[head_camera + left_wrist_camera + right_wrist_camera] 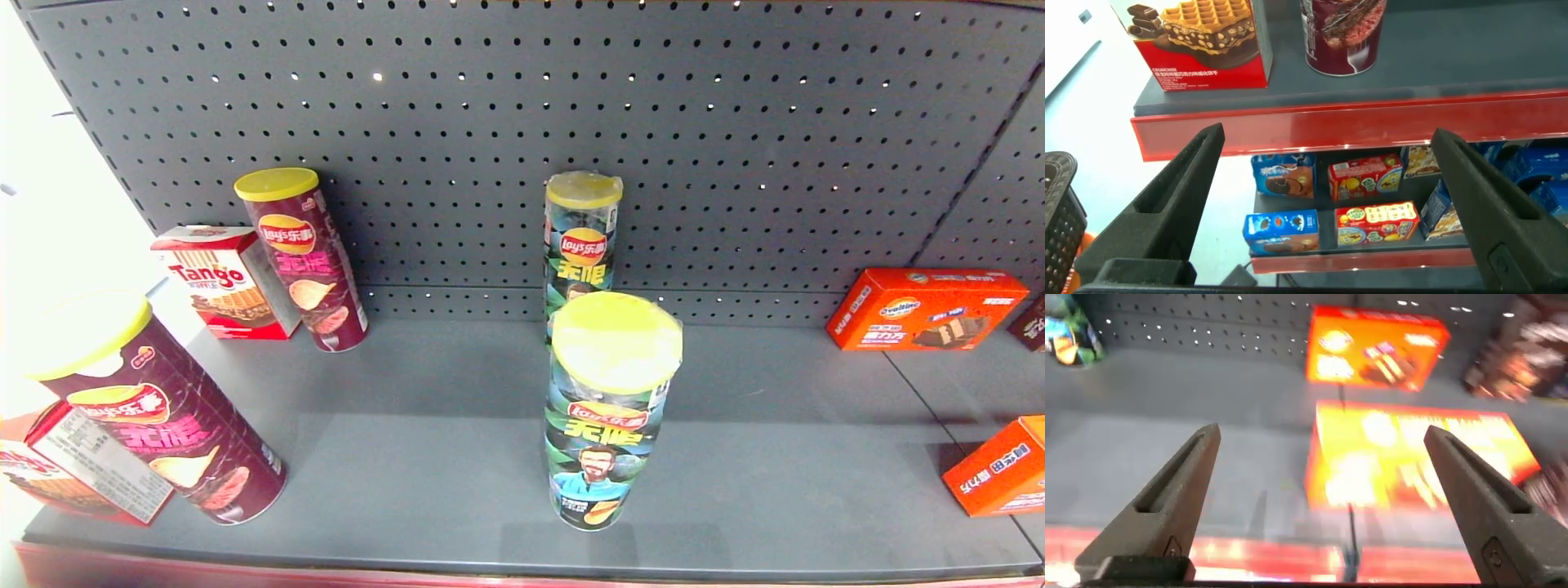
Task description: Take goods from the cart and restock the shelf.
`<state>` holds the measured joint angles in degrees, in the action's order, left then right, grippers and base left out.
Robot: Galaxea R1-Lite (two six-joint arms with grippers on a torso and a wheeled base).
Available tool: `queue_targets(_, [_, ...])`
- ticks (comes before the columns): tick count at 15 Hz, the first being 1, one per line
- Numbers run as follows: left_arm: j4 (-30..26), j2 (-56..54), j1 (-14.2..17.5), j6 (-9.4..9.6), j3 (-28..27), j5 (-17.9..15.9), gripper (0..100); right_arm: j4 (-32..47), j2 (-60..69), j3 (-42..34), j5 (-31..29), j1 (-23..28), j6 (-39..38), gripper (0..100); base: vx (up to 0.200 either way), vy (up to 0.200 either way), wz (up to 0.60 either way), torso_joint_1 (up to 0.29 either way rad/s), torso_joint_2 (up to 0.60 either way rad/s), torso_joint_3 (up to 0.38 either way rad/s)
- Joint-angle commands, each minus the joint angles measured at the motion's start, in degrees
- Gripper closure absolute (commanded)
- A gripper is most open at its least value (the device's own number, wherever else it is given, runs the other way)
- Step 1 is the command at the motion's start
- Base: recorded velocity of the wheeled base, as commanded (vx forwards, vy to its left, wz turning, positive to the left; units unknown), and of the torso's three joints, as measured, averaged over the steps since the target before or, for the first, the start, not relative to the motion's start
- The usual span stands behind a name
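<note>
The grey shelf (775, 457) carries two green chip cans, one at the front (612, 408) and one behind it (582, 237). Two maroon chip cans (155, 408) (302, 257) stand at its left. My left gripper (1331, 204) is open and holds nothing, hanging below the shelf's red front edge (1372, 126) under a wafer box (1200, 41) and a maroon can (1343, 37). My right gripper (1327, 498) is also open with nothing in it, in front of an orange box (1413, 457) on the shelf's right side.
Wafer boxes (220, 282) (73, 474) stand at the shelf's left, orange boxes (927, 309) (1000, 465) at its right. A pegboard wall (735, 122) closes the back. Lower shelves with small snack boxes (1368, 175) lie beneath. Bare shelf floor lies between the cans and the orange boxes.
</note>
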<state>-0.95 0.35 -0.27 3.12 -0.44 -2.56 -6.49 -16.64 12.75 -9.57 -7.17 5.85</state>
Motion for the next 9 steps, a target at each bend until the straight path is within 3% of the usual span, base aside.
queue_targets(1, [0.0, 0.1, 0.0, 0.04, 0.0, 0.0, 0, -2.0, 11.5, -12.8, -0.8, 1.0, 0.2, 0, 0.000, 0.000, 0.00, 0.000, 0.00, 0.000])
queue_targets(2, [0.0, 0.1, 0.0, -0.04, 0.0, 0.0, 0, 4.3, 11.5, -12.3, -0.7, 1.0, -0.2, 0, 0.000, 0.000, 0.00, 0.000, 0.00, 0.000])
queue_targets(3, [0.1, 0.0, 0.0, -0.13, 0.0, 0.0, 0, 3.2, 11.5, -12.7, 0.0, 1.0, -2.2, 0, 0.000, 0.000, 0.00, 0.000, 0.00, 0.000])
queue_targets(5, [0.1, 0.0, 0.0, -0.13, 0.0, 0.0, 0, 3.3, 11.5, -12.8, 7.0, 1.0, -5.5, 0, 0.000, 0.000, 0.00, 0.000, 0.00, 0.000])
queue_targets(6, [0.0, 0.1, 0.0, -0.13, 0.0, 0.0, 0, 7.2, 11.4, -12.5, 7.4, 1.0, -6.3, 0, 0.000, 0.000, 0.00, 0.000, 0.00, 0.000])
queue_targets(9, [0.1, 0.0, 0.0, -0.22, 0.0, 0.0, 0, 6.7, 10.6, -12.7, 7.6, 1.0, -5.7, 0, 0.000, 0.000, 0.00, 0.000, 0.00, 0.000])
